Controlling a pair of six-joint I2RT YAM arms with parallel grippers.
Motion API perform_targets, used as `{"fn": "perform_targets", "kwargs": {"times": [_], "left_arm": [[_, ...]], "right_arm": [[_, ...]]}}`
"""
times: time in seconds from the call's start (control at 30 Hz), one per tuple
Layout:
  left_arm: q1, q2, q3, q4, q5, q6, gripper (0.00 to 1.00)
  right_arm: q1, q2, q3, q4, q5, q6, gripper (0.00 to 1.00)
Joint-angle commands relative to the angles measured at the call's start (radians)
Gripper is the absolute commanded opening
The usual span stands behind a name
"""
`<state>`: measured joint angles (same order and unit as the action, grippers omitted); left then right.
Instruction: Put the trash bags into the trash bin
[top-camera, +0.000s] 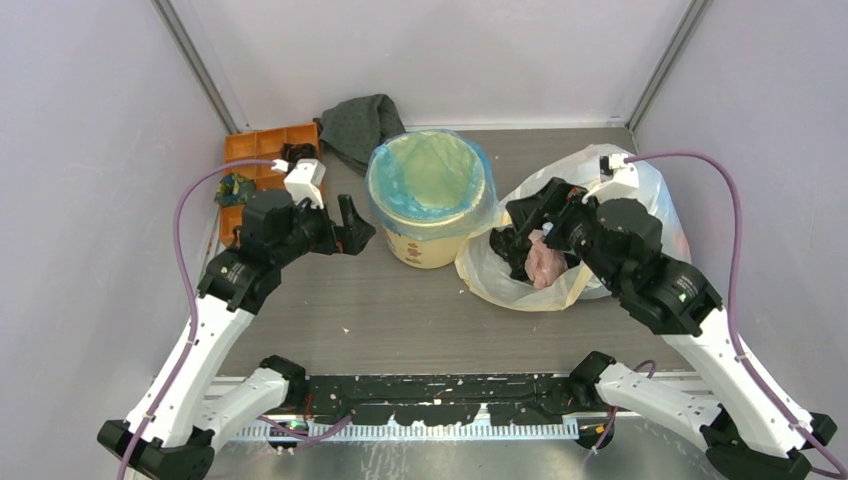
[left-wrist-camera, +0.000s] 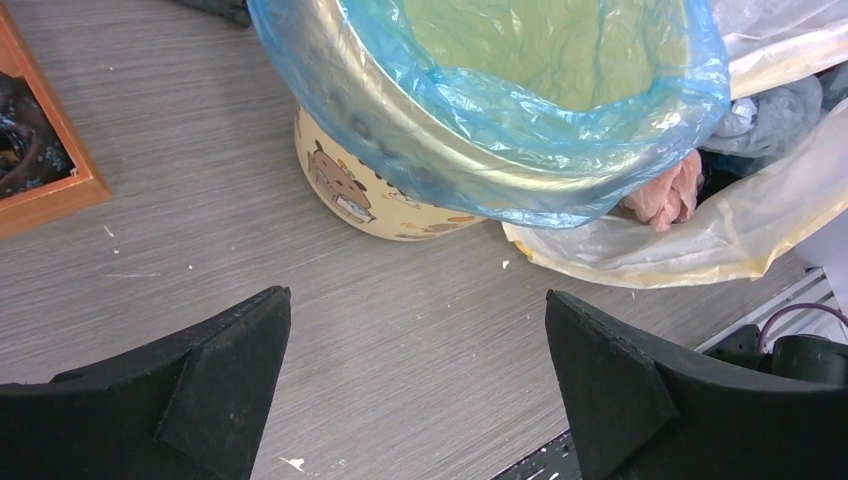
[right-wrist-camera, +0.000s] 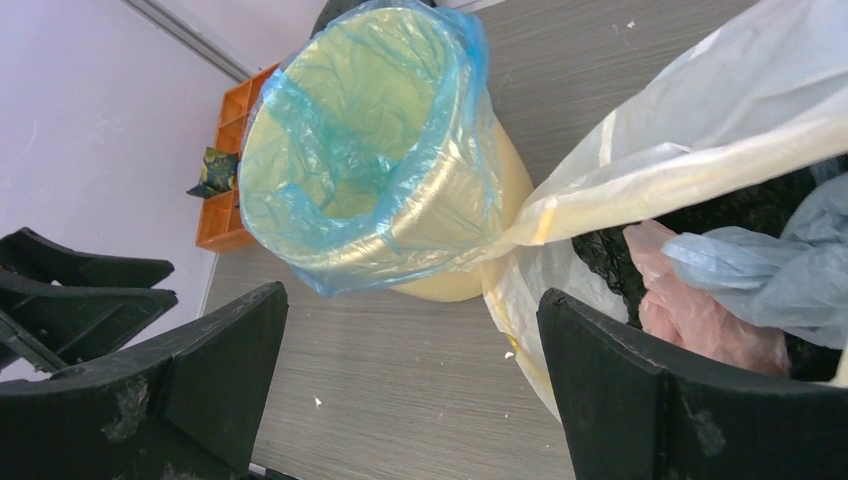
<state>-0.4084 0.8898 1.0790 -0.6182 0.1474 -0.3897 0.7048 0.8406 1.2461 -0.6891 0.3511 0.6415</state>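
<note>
The trash bin, a cream-yellow bucket with cartoon prints, stands upright at mid-table. A light-blue trash bag lines it, its edge folded down over the rim all round. The left wrist view shows the bag and the bin's printed side; the right wrist view shows the bag from above. My left gripper is open just left of the bin, with only bare table between its tips. My right gripper hangs open to the bin's right, at the sack's mouth, holding nothing.
A large whitish sack with yellow patches lies right of the bin, touching it, with pink and grey-blue crumpled plastic inside. An orange compartment tray sits at the back left, with a dark grey cloth behind the bin. Walls enclose three sides.
</note>
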Motion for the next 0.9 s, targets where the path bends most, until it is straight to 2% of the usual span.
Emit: {"fn": "perform_targets", "kwargs": {"times": [0.0, 0.87], "left_arm": [[-0.003, -0.028, 0.007, 0.058, -0.011, 0.006, 1.0], [0.0, 0.009, -0.033, 0.064, 0.006, 0.041, 1.0]], "right_arm": [[0.003, -0.033, -0.043, 0.008, 0.045, 0.019, 1.0], [0.003, 0.017, -0.083, 0.078, 0.013, 0.023, 1.0]]}}
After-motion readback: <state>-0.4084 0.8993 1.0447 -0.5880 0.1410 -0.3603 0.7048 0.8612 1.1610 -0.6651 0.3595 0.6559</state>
